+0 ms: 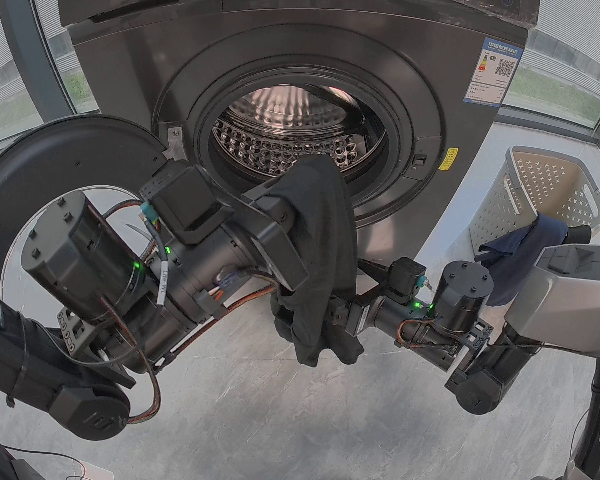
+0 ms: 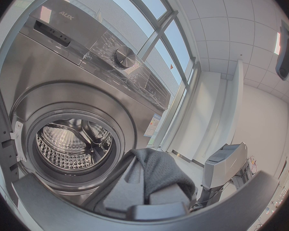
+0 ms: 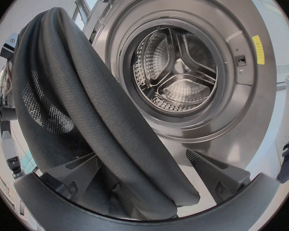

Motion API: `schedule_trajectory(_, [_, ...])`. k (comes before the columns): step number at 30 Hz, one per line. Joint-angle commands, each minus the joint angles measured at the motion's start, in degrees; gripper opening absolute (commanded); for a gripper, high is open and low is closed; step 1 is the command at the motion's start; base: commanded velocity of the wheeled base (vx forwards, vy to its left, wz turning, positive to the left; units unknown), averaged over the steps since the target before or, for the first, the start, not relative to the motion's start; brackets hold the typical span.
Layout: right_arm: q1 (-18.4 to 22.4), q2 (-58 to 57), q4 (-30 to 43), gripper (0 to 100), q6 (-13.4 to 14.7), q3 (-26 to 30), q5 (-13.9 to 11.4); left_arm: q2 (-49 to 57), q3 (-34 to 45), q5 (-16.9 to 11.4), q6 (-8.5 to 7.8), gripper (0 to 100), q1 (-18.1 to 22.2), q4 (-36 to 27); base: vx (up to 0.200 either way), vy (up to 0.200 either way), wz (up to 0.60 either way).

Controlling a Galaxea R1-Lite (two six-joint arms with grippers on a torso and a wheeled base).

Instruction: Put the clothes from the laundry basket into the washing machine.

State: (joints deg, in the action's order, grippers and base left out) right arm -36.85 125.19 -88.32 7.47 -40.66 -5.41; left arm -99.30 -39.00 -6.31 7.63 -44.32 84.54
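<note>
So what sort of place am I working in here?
Probably a laundry corner in an office or lab building: a front-loading washing machine with its door open, a white laundry basket on the floor, tall windows under a panel ceiling.

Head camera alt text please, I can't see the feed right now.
A dark grey garment hangs draped over the left gripper just in front of the open drum of the washing machine. To the right, a blue garment hangs over the rim of the white laundry basket.
</note>
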Motion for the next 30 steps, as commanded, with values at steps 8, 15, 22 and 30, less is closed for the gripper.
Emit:
schedule_trajectory(8, [-0.33,6.91,-0.10,100,-1.41,-5.14,-1.71,2.62,-0.29,-1.16,0.02,0,-0.06,-1.22,0.000,0.000,0.00])
schedule_trajectory(15, [-0.68,6.91,-0.19,0,-1.32,-5.49,-1.35,2.54,0.15,-0.80,0.10,0,0.91,-1.22,0.000,0.000,0.00])
schedule_trajectory(22, [2.14,-0.91,-0.01,0,-0.35,-2.50,-1.09,1.75,0.33,-0.19,0.10,0,6.97,-1.22,0.000,0.000,0.00])
schedule_trajectory(30, [2.93,-9.61,0.08,0,3.51,-0.48,1.19,-0.98,5.51,-0.36,0.02,0,12.86,-0.52,0.000,0.000,0.00])
